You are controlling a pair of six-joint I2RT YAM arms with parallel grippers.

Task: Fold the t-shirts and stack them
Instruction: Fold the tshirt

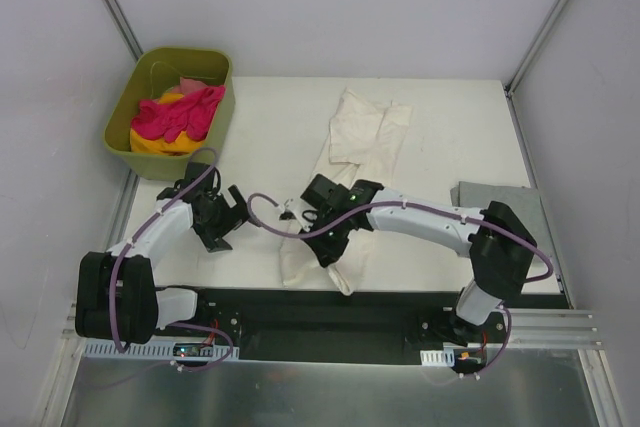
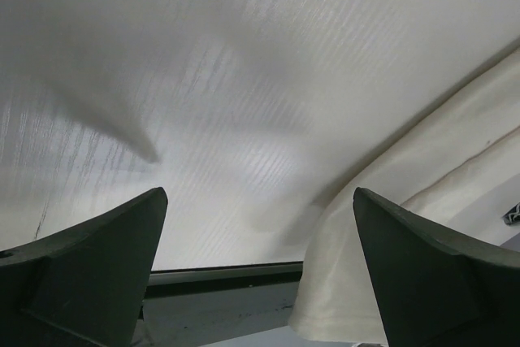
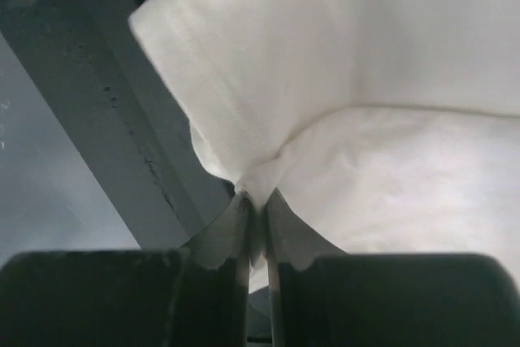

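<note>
White tabletop (image 1: 270,137), smooth and faintly ribbed, carries the work. At its near edge the right gripper (image 3: 256,201) pinches a thin fold of the cream-white t-shirt (image 1: 365,132). So slim a bite could slip, or the limp, rumpled cloth could bunch when pulled. Just left, the left gripper (image 2: 258,193) hangs spread wide, holding nothing. A grey shirt (image 1: 500,202) lies flat at the right. Far left, an olive tub (image 1: 120,117) holds crumpled pink (image 1: 185,112) and yellow (image 1: 150,142) shirts.

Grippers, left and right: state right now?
Left gripper: open, holding nothing, next to the cream-white t-shirt.
Right gripper: shut on a fold of the cream-white t-shirt.
</note>
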